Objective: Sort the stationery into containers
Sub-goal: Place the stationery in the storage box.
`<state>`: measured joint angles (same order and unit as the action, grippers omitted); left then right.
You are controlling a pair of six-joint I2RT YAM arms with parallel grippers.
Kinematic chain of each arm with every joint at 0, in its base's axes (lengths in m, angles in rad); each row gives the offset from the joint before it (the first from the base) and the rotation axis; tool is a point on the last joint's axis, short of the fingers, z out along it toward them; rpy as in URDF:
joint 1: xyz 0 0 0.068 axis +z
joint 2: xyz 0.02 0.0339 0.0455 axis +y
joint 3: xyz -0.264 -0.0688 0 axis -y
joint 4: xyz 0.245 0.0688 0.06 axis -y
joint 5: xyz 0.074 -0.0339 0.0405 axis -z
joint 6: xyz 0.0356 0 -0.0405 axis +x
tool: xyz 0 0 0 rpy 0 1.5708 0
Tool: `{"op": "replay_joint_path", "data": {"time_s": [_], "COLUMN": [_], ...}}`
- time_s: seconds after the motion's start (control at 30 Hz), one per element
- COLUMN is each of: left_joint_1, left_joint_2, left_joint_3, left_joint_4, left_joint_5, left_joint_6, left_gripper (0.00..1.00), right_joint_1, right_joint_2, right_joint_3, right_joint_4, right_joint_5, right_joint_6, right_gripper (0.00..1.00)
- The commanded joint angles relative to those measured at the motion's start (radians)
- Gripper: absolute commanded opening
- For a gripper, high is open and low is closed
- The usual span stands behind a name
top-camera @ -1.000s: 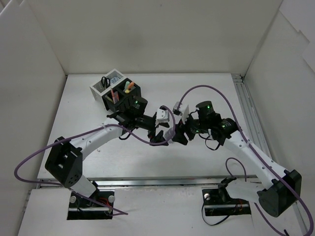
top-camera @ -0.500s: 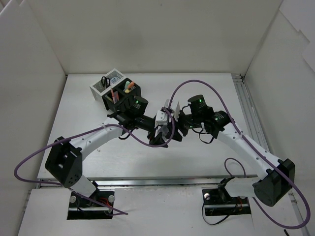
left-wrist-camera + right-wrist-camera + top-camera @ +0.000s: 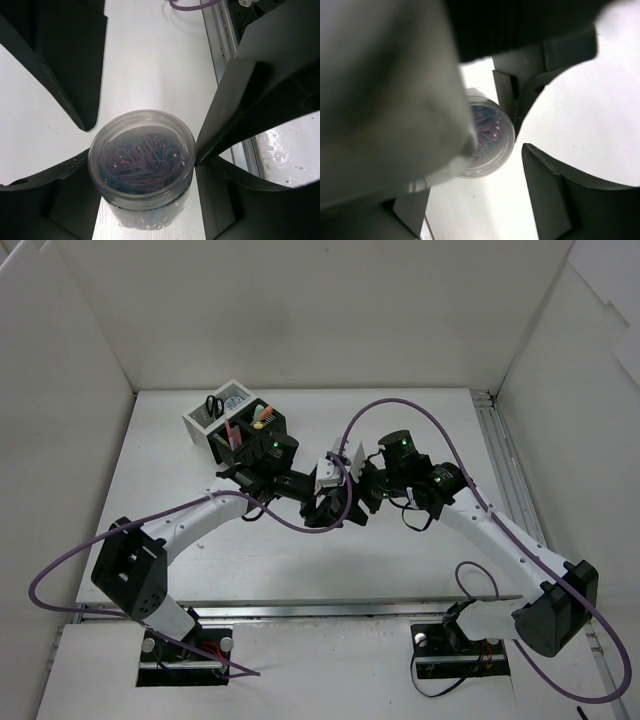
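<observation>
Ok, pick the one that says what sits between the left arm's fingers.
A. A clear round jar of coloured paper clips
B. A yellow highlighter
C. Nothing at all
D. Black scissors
A: the left wrist view shows a clear round jar filled with coloured paper clips sitting between the left arm's fingers.

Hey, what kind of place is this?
Probably a robotics lab test cell: a white table boxed in by plain white panels, two robot arms mounted beside a metal rail at its near edge, purple cables looping over them. Props: a desk organiser and a jar of paper clips.
</observation>
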<state>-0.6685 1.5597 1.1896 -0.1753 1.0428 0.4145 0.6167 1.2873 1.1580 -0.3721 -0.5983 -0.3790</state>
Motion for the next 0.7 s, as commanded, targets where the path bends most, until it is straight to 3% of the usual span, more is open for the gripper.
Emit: {"op": "replay_joint_path", "data": {"time_s": [0.0,0.1,0.17,0.3,0.43,0.67], "left_joint_1": [-0.025,-0.014,-0.002,0.024,0.053,0.15], "left_joint_2": [-0.033,-0.039,-0.044,-0.061,-0.072,-0.072], "left_joint_3": [0.038,0.028,0.013,-0.01,-0.021,-0.013], "left_joint_4": [0.069,0.074,0.097,0.132,0.168,0.246], "left_joint_5": [-0.038,-0.066,-0.066,-0.09,-0.197,-0.213], "left_joint_6": [-0.056,-0.069,-0.097,-0.155,-0.198,-0.272], "left_gripper": [0.2,0.1,0.07,0.0,0.0,0.0], "right_joint_1": [0.02,0.02,0.015,0.003,-0.032,-0.089], "right_joint_2": [-0.022,-0.062,-0.106,-0.17,-0.242,-0.322], "right_joint_3": [0.055,0.052,0.045,0.02,-0.003,-0.023], "right_joint_4": [0.053,0.053,0.055,0.056,0.07,0.105], "right_joint_5": [0.08,0.1,0.121,0.196,0.268,0.419], "right_joint_6": [0.049,0.064,0.077,0.127,0.195,0.314], "right_gripper": [0.67,0.82,0.98,0.98,0.98,0.98]}}
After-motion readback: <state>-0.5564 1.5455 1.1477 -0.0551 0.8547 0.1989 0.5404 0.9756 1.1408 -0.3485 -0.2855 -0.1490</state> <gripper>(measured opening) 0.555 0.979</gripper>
